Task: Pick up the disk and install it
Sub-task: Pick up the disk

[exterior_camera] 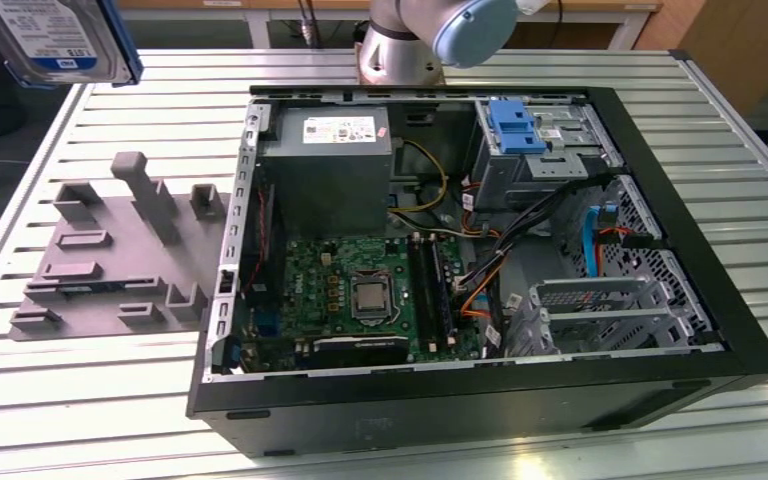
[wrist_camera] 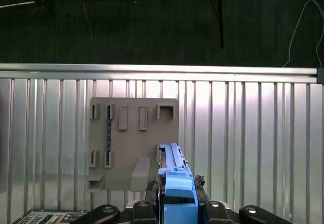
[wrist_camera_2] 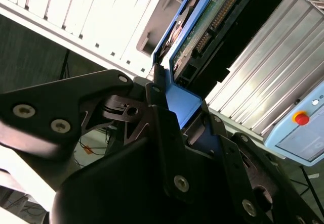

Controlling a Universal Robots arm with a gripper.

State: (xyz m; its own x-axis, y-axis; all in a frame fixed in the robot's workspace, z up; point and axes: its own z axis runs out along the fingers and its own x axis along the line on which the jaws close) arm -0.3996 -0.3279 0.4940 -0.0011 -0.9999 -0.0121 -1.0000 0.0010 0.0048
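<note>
Closest in both wrist views, the gripper has its black fingers drawn in narrow and clamped on the disk, pinching the end of it where the blue side rail wraps round. In the second wrist view the disk's green circuit-board underside runs away from the fingers, framed by the blue rail. Below the held disk, in the first wrist view, lies the grey fixture plate with its slots and raised blocks, resting on the slatted aluminium table, and past the table's edge is dark floor. A pale control box with a red button sits beyond the table in the second wrist view. In the exterior view the disk hangs in the air at the exterior view's upper left, label side facing the camera, above the table's corner and well apart from the open computer case. The fixture plate lies on the table just beside the case, on the exterior view's left. Inside the case are the green motherboard, the grey metal box with a white sticker and, farther back, a bare blue plastic bracket standing in the drive cage. Behind the case rises the arm's base
</note>
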